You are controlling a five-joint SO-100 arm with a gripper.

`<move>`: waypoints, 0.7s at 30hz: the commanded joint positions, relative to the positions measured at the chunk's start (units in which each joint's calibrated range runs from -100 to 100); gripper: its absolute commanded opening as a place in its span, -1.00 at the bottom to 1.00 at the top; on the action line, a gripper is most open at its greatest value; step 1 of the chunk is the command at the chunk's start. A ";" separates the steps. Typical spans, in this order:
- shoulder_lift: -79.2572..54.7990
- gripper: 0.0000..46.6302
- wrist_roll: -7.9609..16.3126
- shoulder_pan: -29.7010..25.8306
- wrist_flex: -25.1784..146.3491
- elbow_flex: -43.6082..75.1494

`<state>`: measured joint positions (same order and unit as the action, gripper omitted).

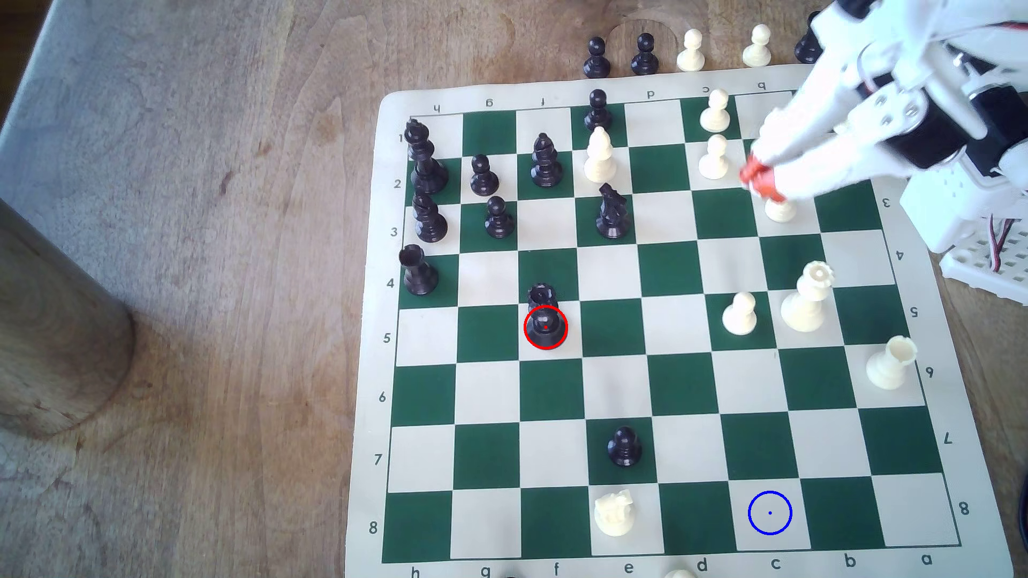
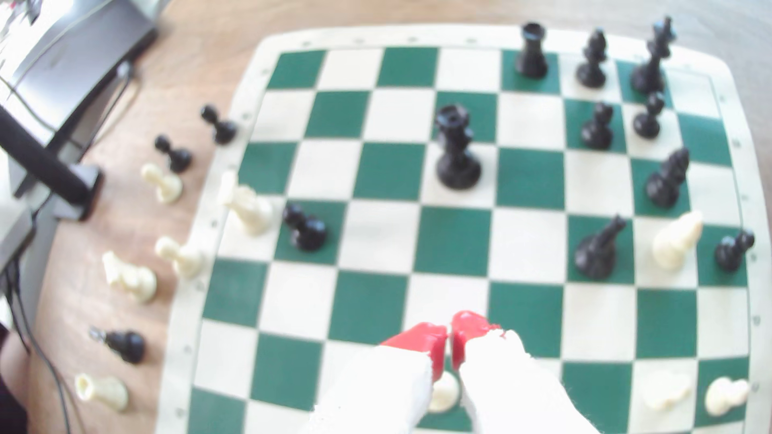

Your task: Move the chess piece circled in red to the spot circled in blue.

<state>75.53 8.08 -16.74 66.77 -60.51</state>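
The gripper point(image 1: 757, 179) hangs over the board's corner nearest the arm, its red fingertips point(image 2: 422, 340) pressed almost together with only a sliver between them and nothing held. A white pawn point(image 1: 779, 210) stands just under the tips, partly covered by them in both views.

Farther out, the queen point(image 1: 544, 319) stands upright on the cream square ringed in red, well apart from the gripper and with open squares all round it. Seen from the wrist it is the tall black piece point(image 2: 456, 150) straight ahead of the tips. The blue-ringed square point(image 1: 770, 513) lies on the far rank from the arm, bare, well apart from the queen; the nearest piece to it is a white knight point(image 1: 613, 514) on the same rank.

By the look of it the task is at its first step: the reach toward the queen is not yet made. The next move calls for spreading the jaws, carrying them across the mid-board above the pieces, and coming down around the queen's slim waist. Its height and narrow middle suggest it could tip if caught off-centre.

The wrist view is soft, so piece shapes near its edges are hard to read. The red ring covers the queen's base, and the arm's upper links are cut off at the exterior view's right.
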 commanded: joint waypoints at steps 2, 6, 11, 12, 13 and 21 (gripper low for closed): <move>-7.71 -0.81 3.96 -0.66 -2.56 5.38; -13.90 -0.67 5.71 0.59 -6.82 5.75; -20.70 -0.62 6.50 0.59 -10.26 8.74; -21.12 -0.62 6.50 0.28 -10.67 9.01; -21.37 -0.62 6.50 -0.04 -11.00 9.28; -22.90 -0.57 4.20 -1.13 -23.94 3.84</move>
<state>53.67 13.11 -17.18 48.84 -56.62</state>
